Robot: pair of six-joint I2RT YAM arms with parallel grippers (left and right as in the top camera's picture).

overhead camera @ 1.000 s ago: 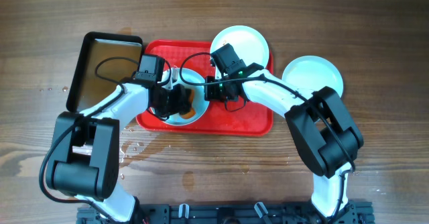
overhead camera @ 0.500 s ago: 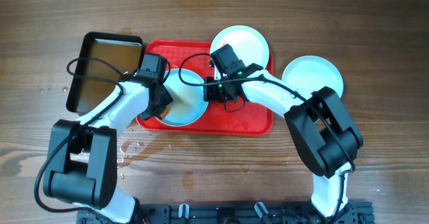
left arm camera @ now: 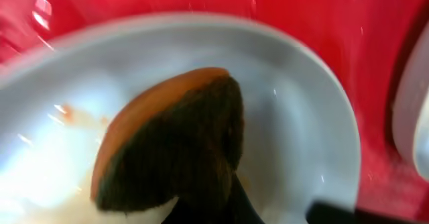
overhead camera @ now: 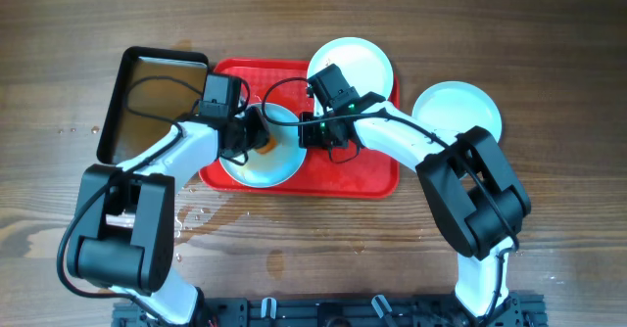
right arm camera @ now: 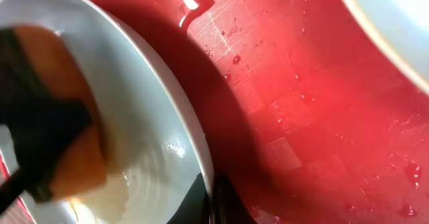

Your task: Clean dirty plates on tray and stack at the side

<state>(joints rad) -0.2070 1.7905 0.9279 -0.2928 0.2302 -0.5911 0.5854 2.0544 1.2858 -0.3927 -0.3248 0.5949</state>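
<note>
One plate (overhead camera: 269, 165) shared — right gripper (right arm camera: 209, 200) pinches its rim to steady it; left gripper (overhead camera: 255, 131) clamps sponge (left arm camera: 167, 140) onto sauce (left arm camera: 65, 112).

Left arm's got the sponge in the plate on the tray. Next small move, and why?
Probably sweep the sponge across the plate toward the orange smear: residue shows there, the left gripper holds the sponge on it, and the right gripper seems to pinch the rim, steadying it.

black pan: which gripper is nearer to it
Left. The left gripper, holding a sponge on the dirty plate, is just right of the black pan; the right gripper grips that plate's far rim, farther right.
</note>
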